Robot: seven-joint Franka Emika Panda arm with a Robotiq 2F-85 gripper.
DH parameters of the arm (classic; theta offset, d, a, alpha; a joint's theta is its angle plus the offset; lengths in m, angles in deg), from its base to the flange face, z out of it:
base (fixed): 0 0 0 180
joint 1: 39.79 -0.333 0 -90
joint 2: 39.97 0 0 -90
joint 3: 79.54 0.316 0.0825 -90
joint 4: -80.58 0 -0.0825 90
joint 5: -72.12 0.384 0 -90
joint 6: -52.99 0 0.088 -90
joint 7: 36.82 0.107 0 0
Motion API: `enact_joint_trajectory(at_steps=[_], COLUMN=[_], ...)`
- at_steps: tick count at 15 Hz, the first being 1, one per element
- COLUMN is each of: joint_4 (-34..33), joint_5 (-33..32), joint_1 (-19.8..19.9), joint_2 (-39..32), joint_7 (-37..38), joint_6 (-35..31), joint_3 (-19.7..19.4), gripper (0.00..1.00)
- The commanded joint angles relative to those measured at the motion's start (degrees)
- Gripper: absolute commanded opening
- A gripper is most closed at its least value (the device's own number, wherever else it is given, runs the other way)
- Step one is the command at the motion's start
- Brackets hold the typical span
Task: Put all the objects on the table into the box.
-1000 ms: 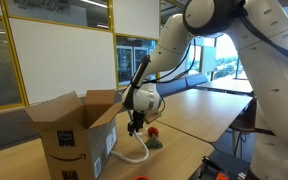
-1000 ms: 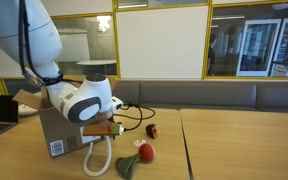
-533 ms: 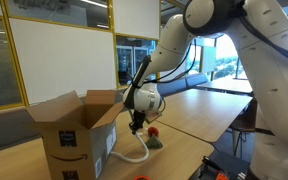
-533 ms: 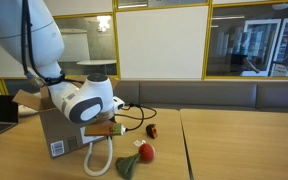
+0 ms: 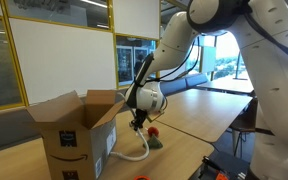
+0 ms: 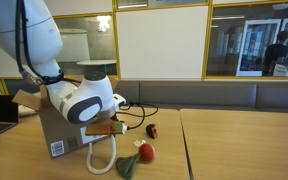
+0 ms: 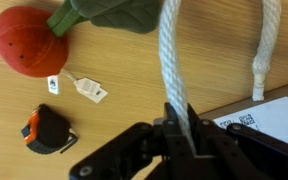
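Currently, the pincer (image 7: pixel 181 125) is clenched on the white rope (image 7: pixel 170 55), gripping it just in front of the labelled side of the box (image 5: pixel 69 125). From the jaws the rope hangs in a loop that reaches down to the table (image 6: pixel 234 140) beside the box. A red item (image 7: pixel 27 40) touching a dark green piece (image 7: pixel 114 14) lies near the rope, on the side away from the box. A small black-and-orange item (image 7: pixel 49 130) and a white tag (image 7: pixel 87 90) lie close by, also clear of the box.
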Motion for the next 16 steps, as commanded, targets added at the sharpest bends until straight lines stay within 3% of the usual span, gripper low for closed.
enact_joint_trajectory(at_steps=[1,2,3,4,6,10,13,16], joint_4=[7.08,8.25,10.82,11.13,13.57,13.22,10.03,5.98], joint_5=[-0.71,-1.44,-11.6,-6.31,-11.48,-20.2,-20.04,-18.27], joint_1=[-2.76,-3.91,1.1,-6.74,-10.48,-20.48,-28.74,-38.53], joint_2=[9.12,10.68,13.34,14.47,17.58,16.7,13.53,10.28], joint_7=[1.29,2.06,10.47,6.52,11.88,20.55,23.33,28.71], joint_6=[-3.53,-4.11,-6.27,-6.16,-7.9,-12.39,-12.07,-7.75], joint_3=[-2.14,-3.25,0.95,-6.06,-10.23,-21.45,-29.81,-39.53], gripper=[0.12,0.12,0.12,0.12,0.12,0.12,0.1,0.09])
